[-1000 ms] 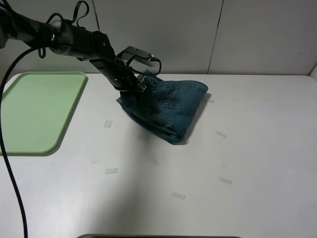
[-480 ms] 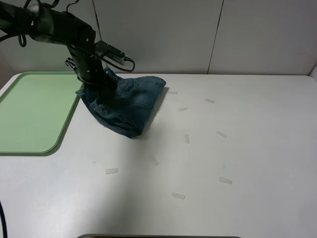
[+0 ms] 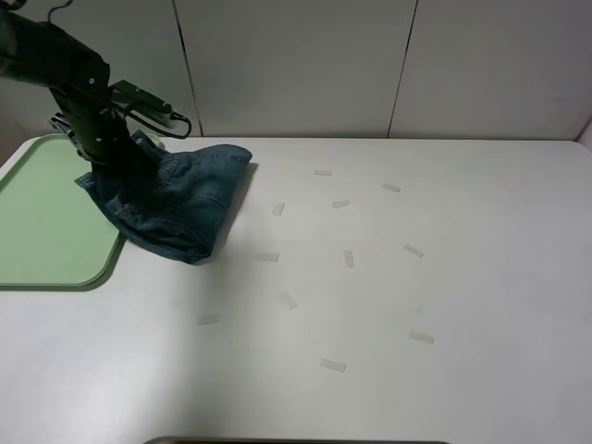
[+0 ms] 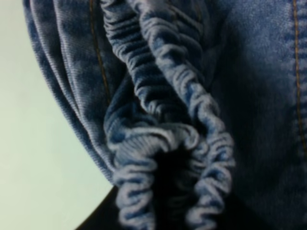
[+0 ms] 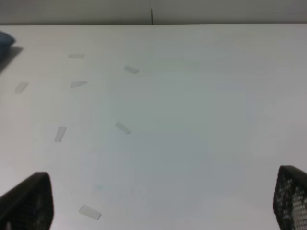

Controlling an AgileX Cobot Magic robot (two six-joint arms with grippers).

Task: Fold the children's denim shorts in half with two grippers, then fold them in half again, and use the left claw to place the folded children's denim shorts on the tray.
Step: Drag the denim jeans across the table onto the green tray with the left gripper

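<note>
The folded children's denim shorts lie half over the right edge of the pale green tray at the left of the table. My left gripper is shut on the shorts at their back left part and holds them. In the left wrist view the gathered elastic waistband fills the picture, bunched at the jaws, with the tray behind it. My right gripper is open and empty, its fingertips at the edges of the right wrist view; it is out of the exterior high view.
Several small pale tape strips are scattered over the white table, middle and right. A corner of the shorts shows far off in the right wrist view. A grey panelled wall stands behind the table.
My left gripper has dragged the folded shorts leftward across the table, from the middle to the tray's right edge. Tape strips that the shorts covered now show.
</note>
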